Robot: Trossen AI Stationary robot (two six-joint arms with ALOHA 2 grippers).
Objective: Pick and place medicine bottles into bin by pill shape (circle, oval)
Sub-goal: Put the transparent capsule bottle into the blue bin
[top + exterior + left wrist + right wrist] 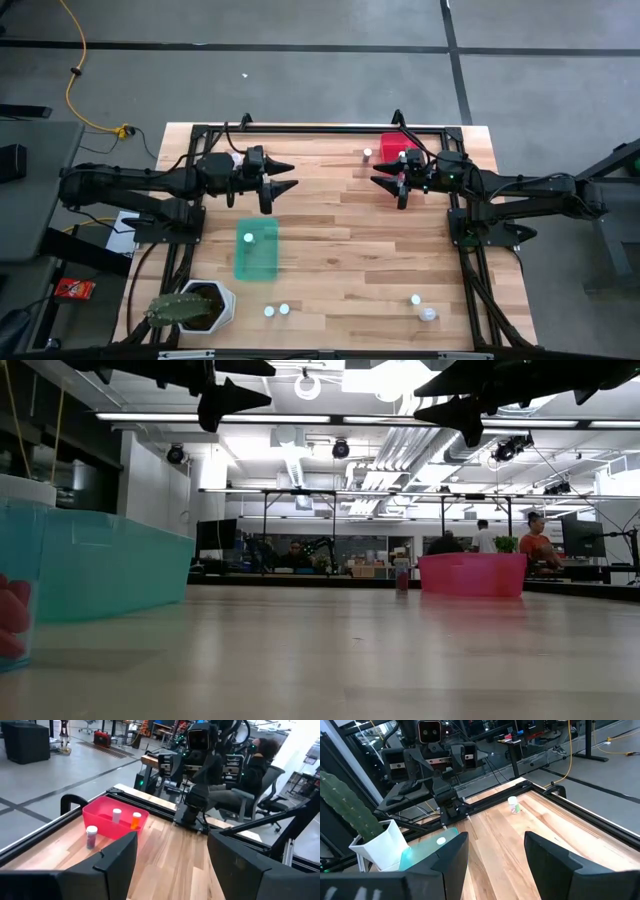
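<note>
My left gripper (pixel 289 177) is open and empty, held above the table's far left, fingers pointing toward the right; it also shows in the left wrist view (pixel 172 865). My right gripper (pixel 380 174) is open and empty beside the red bin (pixel 392 146), pointing left; it also shows in the right wrist view (pixel 497 860). The red bin (pixel 102 816) holds two medicine bottles (pixel 117 815) (pixel 136 820); one bottle (pixel 91 836) stands outside it. The green bin (pixel 258 258) holds one bottle (pixel 248 238). Several bottles stand near the front edge (pixel 269 311) (pixel 284 309) (pixel 415 299) (pixel 428 314).
A white hexagonal pot with a cactus (pixel 195 305) stands at the near left corner. Another bottle (pixel 513 805) stands just behind the left gripper. Black frame rails (pixel 320 128) run along the table's edges. People sit in the room beyond the table (pixel 535 545).
</note>
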